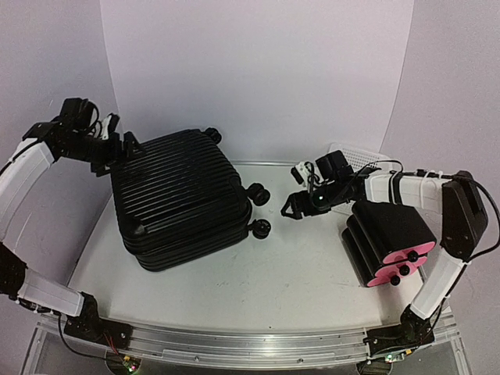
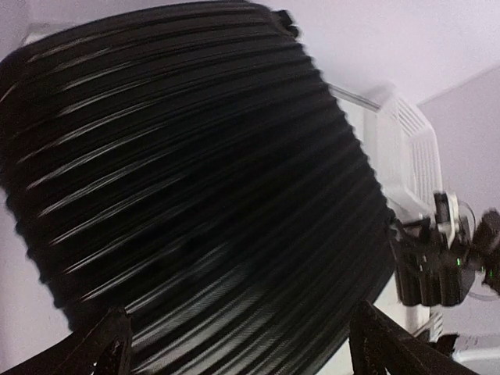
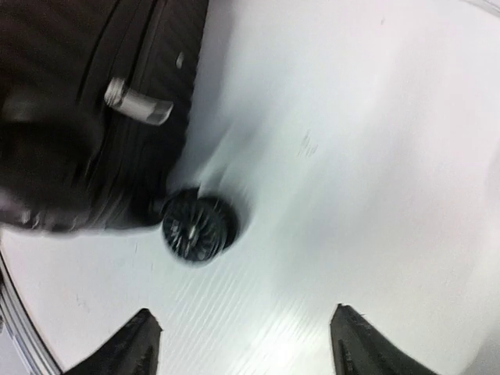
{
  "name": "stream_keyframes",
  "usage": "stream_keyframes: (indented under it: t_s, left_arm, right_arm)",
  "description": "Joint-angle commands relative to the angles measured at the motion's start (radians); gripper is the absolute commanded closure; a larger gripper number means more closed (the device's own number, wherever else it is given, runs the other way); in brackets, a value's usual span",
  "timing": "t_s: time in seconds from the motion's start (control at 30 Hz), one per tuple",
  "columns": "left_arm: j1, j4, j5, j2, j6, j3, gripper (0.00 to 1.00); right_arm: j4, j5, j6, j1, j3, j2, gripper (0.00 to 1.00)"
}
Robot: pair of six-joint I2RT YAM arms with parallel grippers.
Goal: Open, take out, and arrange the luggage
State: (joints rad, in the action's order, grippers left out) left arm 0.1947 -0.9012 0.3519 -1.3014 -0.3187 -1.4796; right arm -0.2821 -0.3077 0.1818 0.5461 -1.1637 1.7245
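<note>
The luggage [image 1: 181, 199], a large black ribbed hard-shell suitcase, lies closed on the table's left half with its small wheels [image 1: 261, 228] pointing right. It fills the left wrist view [image 2: 195, 180]. My left gripper [image 1: 121, 144] is open and empty at the suitcase's far left corner, its fingertips [image 2: 109, 344] above the ribbed shell. My right gripper [image 1: 291, 205] is open and empty just right of the wheels. In the right wrist view one wheel [image 3: 195, 226] and a silver zipper pull [image 3: 139, 103] show on the suitcase's side [image 3: 78, 141].
A smaller black box with pink drawer fronts [image 1: 391, 238] stands at the right. A white mesh basket [image 1: 355, 158] sits at the back right behind the right arm; it also shows in the left wrist view [image 2: 406, 148].
</note>
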Motion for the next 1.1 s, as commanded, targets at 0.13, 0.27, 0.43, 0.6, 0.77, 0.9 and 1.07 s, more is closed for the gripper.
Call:
stream_keyframes:
  t_s: [0.13, 0.27, 0.43, 0.6, 0.77, 0.9, 1.07]
  left_arm:
    - [-0.264, 0.034, 0.021, 0.099, -0.179, 0.245, 0.03]
    - [-0.272, 0.156, 0.055, 0.185, -0.243, 0.402, 0.03]
    - [-0.272, 0.259, 0.106, 0.28, -0.298, 0.545, 0.01]
    - [-0.273, 0.521, 0.373, 0.279, -0.374, 0.69, 0.01]
    - [-0.259, 0.653, 0.579, 0.196, -0.388, 0.702, 0.0]
    - [-0.229, 0.671, 0.662, 0.167, -0.372, 0.642, 0.0]
    - [-0.179, 0.682, 0.681, 0.122, -0.369, 0.588, 0.01]
  right_arm:
    - [-0.321, 0.131, -0.104, 0.207, -0.135, -0.115, 0.11]
    - [-0.346, 0.156, -0.218, 0.207, -0.239, -0.078, 0.08]
    - [-0.32, 0.106, -0.571, 0.238, -0.277, -0.043, 0.07]
    - [-0.318, 0.066, -0.711, 0.249, -0.395, -0.002, 0.03]
    - [-0.318, 0.109, -0.683, 0.253, -0.506, 0.084, 0.02]
    - [-0.304, 0.172, -0.743, 0.317, -0.532, 0.108, 0.02]
    - [-0.29, 0.287, -0.796, 0.417, -0.558, 0.114, 0.02]
